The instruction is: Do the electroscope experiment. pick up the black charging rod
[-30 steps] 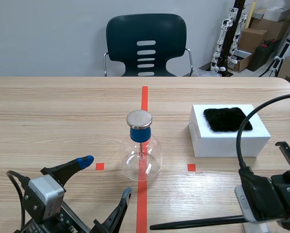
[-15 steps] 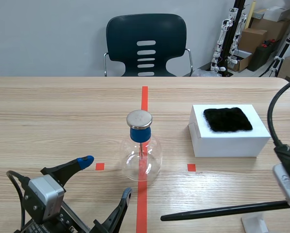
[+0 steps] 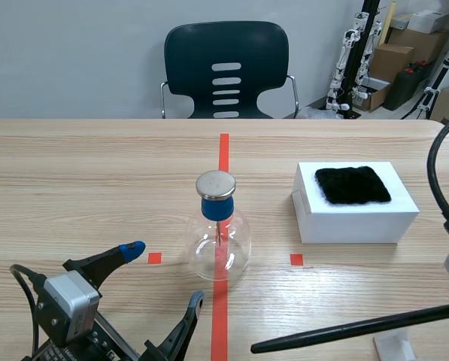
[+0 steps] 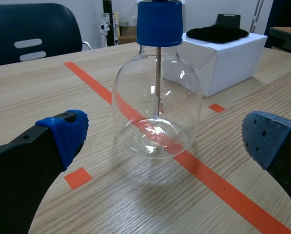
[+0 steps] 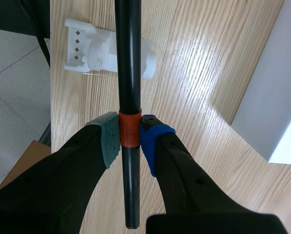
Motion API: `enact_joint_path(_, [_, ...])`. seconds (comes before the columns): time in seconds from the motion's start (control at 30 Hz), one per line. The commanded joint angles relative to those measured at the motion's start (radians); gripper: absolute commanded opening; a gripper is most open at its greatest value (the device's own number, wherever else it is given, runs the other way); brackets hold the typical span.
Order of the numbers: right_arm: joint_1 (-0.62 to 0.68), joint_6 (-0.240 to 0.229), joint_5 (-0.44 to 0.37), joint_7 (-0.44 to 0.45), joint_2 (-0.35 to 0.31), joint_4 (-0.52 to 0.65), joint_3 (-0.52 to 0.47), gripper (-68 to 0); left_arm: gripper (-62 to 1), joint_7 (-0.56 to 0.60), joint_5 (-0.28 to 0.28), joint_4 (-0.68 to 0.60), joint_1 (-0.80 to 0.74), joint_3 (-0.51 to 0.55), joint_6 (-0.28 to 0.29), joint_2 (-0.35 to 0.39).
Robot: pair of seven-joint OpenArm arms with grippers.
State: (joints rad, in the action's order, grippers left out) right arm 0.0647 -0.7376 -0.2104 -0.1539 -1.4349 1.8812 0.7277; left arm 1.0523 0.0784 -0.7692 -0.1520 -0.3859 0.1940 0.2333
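The black charging rod [image 3: 352, 328] hangs above the table's near right part, slanting up toward the right edge. In the right wrist view the rod [image 5: 127, 73] has an orange band, and my right gripper [image 5: 129, 137] is shut on it at that band. The glass electroscope flask [image 3: 219, 241] with a blue stopper and metal disc stands on the red centre line. My left gripper [image 4: 160, 139] is open low at the near left, with the flask [image 4: 156, 107] just ahead between its blue pads [image 4: 67, 134].
A white box [image 3: 354, 204] topped with a black fur cloth [image 3: 352, 184] sits right of the flask. The rod's white stand [image 5: 104, 53] lies near the table's near edge, under the rod. A dark chair [image 3: 226, 69] stands beyond the far edge.
My right arm has risen and drawn back to the right, out of the scene view, lifting the rod off its white stand. The left arm has not moved.
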Motion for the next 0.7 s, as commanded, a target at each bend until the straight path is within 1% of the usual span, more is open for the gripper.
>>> enact_joint_path(0.0, [-0.010, -0.008, -0.006, 0.009, -0.006, 0.011, -0.012, -65.8, 1.4, 0.021, -0.006, -0.014, 0.000, -0.006, 0.002, -0.003])
enact_joint_path(0.1, [-0.013, -0.008, -0.022, 0.011, -0.007, 0.014, -0.027, -65.8, 1.4, 0.021, -0.006, -0.014, 0.000, -0.006, 0.002, -0.003])
enact_joint_path(0.17, [-0.015, 0.001, -0.029, 0.010, -0.009, 0.023, -0.050, -65.8, 1.4, 0.022, -0.006, -0.014, 0.000, -0.006, 0.002, -0.003])
enact_joint_path(0.23, [-0.014, 0.030, -0.029, -0.001, -0.009, 0.035, -0.071, -65.8, 1.4, 0.022, -0.006, -0.014, 0.000, -0.006, 0.002, -0.003])
enact_joint_path(0.3, [-0.014, 0.070, -0.029, -0.018, -0.005, 0.042, -0.086, -65.8, 1.4, 0.022, -0.006, -0.014, 0.000, -0.006, 0.002, -0.003])
enact_joint_path(0.37, [-0.014, 0.089, -0.029, -0.042, 0.019, 0.041, -0.117, -65.8, 1.4, 0.022, -0.006, -0.014, 0.000, -0.006, 0.002, -0.003])
enact_joint_path(0.43, [-0.014, 0.088, -0.029, -0.100, 0.064, 0.040, -0.149, -65.8, 1.4, 0.023, -0.006, -0.014, 0.000, -0.006, 0.002, -0.003])
enact_joint_path(0.5, [-0.011, 0.087, -0.021, -0.174, 0.130, 0.040, -0.180, -65.8, 1.4, 0.024, -0.006, -0.014, 0.000, -0.006, 0.002, -0.003])
enact_joint_path(0.6, [-0.003, 0.086, 0.037, -0.269, 0.249, 0.040, -0.230, -65.8, 1.4, 0.025, -0.006, -0.014, 0.000, -0.006, 0.002, -0.003])
enact_joint_path(0.67, [0.029, 0.086, 0.087, -0.292, 0.309, 0.040, -0.276, -65.8, 1.4, 0.025, -0.006, -0.014, 0.000, -0.006, 0.002, -0.003])
